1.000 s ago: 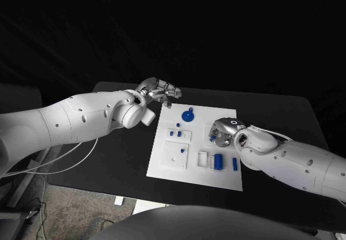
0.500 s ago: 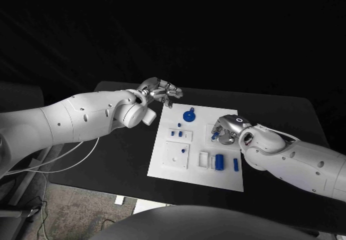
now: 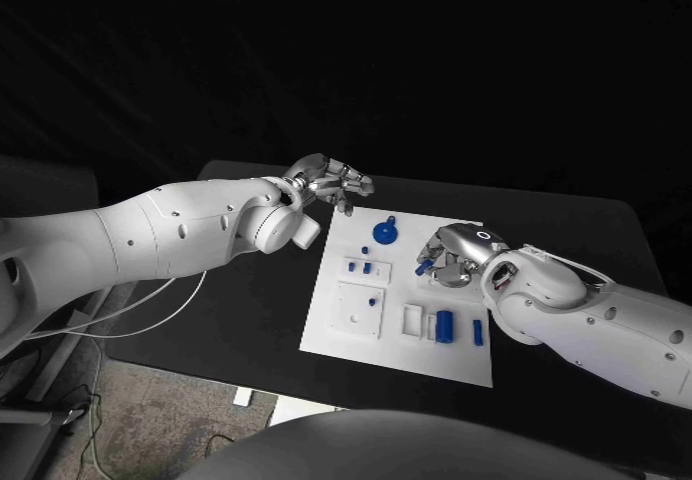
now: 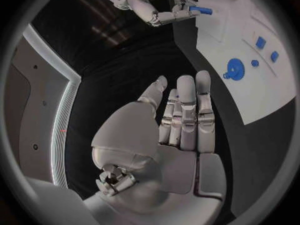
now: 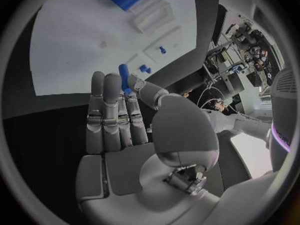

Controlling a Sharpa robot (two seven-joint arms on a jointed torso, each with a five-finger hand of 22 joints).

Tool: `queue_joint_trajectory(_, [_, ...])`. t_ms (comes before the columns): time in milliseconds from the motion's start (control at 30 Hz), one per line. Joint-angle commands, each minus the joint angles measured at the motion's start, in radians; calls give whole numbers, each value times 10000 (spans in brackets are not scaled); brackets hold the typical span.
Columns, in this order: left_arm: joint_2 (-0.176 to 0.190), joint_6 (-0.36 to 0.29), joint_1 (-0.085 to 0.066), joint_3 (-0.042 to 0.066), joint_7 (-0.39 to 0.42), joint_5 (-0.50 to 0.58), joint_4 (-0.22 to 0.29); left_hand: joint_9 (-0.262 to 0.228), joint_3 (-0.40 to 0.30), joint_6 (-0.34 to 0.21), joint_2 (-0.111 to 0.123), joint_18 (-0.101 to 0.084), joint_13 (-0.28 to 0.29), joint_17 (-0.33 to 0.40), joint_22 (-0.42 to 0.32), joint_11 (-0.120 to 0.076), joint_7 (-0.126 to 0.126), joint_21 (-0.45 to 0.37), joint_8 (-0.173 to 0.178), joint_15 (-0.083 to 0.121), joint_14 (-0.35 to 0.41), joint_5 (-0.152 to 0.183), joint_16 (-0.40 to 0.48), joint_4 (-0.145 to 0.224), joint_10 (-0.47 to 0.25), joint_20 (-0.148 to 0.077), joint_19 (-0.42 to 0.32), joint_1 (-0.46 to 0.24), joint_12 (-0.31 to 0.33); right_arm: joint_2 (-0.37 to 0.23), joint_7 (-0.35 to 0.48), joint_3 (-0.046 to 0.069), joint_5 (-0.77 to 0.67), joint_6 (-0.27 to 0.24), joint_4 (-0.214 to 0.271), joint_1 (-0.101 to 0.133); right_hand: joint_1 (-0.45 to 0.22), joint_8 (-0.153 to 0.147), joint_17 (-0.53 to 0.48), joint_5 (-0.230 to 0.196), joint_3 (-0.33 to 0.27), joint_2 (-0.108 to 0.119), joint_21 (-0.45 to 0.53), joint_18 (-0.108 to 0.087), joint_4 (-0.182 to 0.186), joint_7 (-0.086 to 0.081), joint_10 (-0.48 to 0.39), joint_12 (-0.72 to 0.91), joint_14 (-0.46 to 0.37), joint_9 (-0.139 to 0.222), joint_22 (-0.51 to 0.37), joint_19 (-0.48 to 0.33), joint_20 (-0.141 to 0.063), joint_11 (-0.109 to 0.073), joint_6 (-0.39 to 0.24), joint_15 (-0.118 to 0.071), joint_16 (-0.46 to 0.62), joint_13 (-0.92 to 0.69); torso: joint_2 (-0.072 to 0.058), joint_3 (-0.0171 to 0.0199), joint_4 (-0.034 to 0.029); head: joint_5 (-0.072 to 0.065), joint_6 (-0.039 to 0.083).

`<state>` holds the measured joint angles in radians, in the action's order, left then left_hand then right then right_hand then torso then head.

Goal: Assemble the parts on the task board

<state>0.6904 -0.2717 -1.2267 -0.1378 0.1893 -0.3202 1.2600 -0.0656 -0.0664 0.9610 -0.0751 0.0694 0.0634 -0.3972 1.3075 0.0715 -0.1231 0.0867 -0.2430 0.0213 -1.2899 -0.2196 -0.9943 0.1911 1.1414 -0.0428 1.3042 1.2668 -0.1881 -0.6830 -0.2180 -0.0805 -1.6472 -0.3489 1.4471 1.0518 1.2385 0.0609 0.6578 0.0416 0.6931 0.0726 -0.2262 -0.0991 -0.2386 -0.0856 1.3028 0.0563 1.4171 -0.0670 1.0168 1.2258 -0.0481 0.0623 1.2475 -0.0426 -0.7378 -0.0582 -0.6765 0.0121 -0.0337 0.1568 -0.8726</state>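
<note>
A small blue part is pinched between thumb and finger of the right hand, above the task board. The left hand is held empty with fingers extended, beyond the board's far corner, near a blue disc.

One white task board lies on one black table. Two silver hands are there: the left hand and the right hand. Several small blue parts are scattered on the board; the exact number is unclear.
</note>
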Motion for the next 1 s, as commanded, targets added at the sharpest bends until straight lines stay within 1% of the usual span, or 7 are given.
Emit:
queue_joint_trajectory(33, [-35,117,-8,8,63,54,-12,-15,25,-55,-2,118,0,-9,118,10,-16,-46,36,-31,-36,20,64,-49,-16,21,46,-28,-11,188,145,13,44,190,164,8,-59,31,8,62,30,-17,34,-181,35,7,357,24,30,-9,8,48,2,-276,80,-8,10,-11,-7,4,-36,136,0])
queue_joint_trajectory(200, [-64,105,-10,8,63,54,-56,-15,25,-55,-2,118,0,-9,118,10,-16,-46,36,-31,-36,20,64,-49,-16,21,46,-28,-11,628,151,12,-93,278,235,11,-54,31,42,64,19,-32,76,-174,28,4,351,24,30,-10,44,66,-5,-274,73,-8,29,-11,-13,2,-30,303,0])
queue_joint_trajectory(300, [-93,103,-10,8,64,54,-77,-15,25,-55,-2,118,0,-9,118,10,-16,-46,36,-31,-36,20,64,-49,-16,21,46,-28,-11,1004,137,-36,-220,350,205,8,-54,30,48,66,19,-39,83,-173,26,3,347,23,31,-10,51,70,-7,-273,67,-8,33,-11,-20,2,-44,353,0])
queue_joint_trajectory(433, [-140,107,-11,9,61,54,-99,-15,25,-55,-2,118,0,-9,118,10,-16,-46,36,-31,-36,20,64,-49,-16,21,46,-28,-11,1416,106,-175,-382,455,132,-4,-66,32,55,68,19,-48,102,-171,12,1,342,22,34,-12,72,77,-7,-270,64,-7,46,-11,-19,2,-54,402,0])
queue_joint_trajectory(467, [-163,110,-11,9,59,54,-105,-15,25,-55,-2,118,0,-9,118,10,-16,-46,36,-31,-36,20,64,-49,-16,21,46,-28,-11,1586,80,-249,-450,510,91,-13,-66,32,55,68,19,-48,102,-171,12,1,342,22,34,-12,72,77,-7,-270,64,-7,46,-11,-18,-2,-57,432,0])
queue_joint_trajectory(733, [-233,128,-12,10,55,54,-129,-15,25,-55,-2,118,0,-9,118,10,-16,-46,36,-31,-36,20,64,-49,-16,21,46,-28,-11,2059,-27,-490,-727,683,-113,-65,-79,31,58,71,29,-61,118,-170,-14,-2,340,24,44,-14,105,93,-11,-268,55,-8,60,-12,-15,-5,-32,606,0])
queue_joint_trajectory(1000, [-305,146,-11,10,56,54,-183,-15,25,-55,-2,118,0,-9,118,10,-16,-46,36,-31,-36,20,64,-49,-16,21,46,-28,-11,2372,-98,-715,-937,913,-340,-147,-110,32,66,72,37,-80,157,-172,-53,-3,342,25,51,-16,165,99,-7,-268,54,-7,77,-13,-16,2,-15,635,0])
